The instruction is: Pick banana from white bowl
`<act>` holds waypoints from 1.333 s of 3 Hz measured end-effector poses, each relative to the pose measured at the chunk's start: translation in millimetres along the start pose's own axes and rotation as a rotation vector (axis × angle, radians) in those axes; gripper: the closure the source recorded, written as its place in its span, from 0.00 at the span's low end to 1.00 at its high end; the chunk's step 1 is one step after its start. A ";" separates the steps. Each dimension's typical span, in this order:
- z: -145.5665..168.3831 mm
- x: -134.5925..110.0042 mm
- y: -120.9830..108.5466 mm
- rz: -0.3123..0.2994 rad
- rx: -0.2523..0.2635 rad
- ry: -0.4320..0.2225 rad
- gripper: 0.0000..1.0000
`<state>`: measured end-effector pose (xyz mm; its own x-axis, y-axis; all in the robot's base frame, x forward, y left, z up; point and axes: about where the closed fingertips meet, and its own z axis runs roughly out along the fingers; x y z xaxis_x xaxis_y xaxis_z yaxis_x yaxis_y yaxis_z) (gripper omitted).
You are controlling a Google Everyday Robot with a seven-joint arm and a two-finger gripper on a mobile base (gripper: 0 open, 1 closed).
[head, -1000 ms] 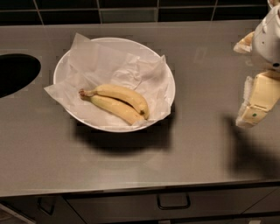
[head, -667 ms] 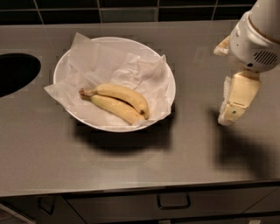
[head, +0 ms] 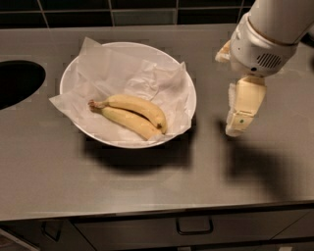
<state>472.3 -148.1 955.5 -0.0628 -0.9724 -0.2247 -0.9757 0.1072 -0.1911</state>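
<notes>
A wide white bowl (head: 189, 90) lined with crumpled white paper (head: 122, 73) sits on the grey counter, left of centre. Two yellow bananas (head: 132, 113) lie side by side in its front half, stems pointing left. My gripper (head: 227, 93) hangs above the counter just right of the bowl, level with its right rim and apart from it. Its cream fingers (head: 244, 104) are spread open and hold nothing. The white arm reaches in from the top right corner.
A dark round sink opening (head: 14, 81) is cut into the grey counter (head: 147, 181) at the far left. A dark tiled wall (head: 122, 10) runs along the back. Drawers with a handle (head: 194, 226) lie below the front edge.
My gripper and arm have moved left from the right edge toward the bowl. The bowl and bananas have not moved.
</notes>
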 end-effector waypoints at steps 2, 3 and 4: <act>-25.9 -57.2 10.8 -0.134 0.030 -0.055 0.00; -30.3 -93.5 9.1 -0.229 0.033 -0.087 0.00; -11.7 -132.7 -0.9 -0.327 -0.032 -0.169 0.00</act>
<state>479.0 -21.6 996.6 0.2865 -0.9059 -0.3118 -0.9446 -0.2128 -0.2497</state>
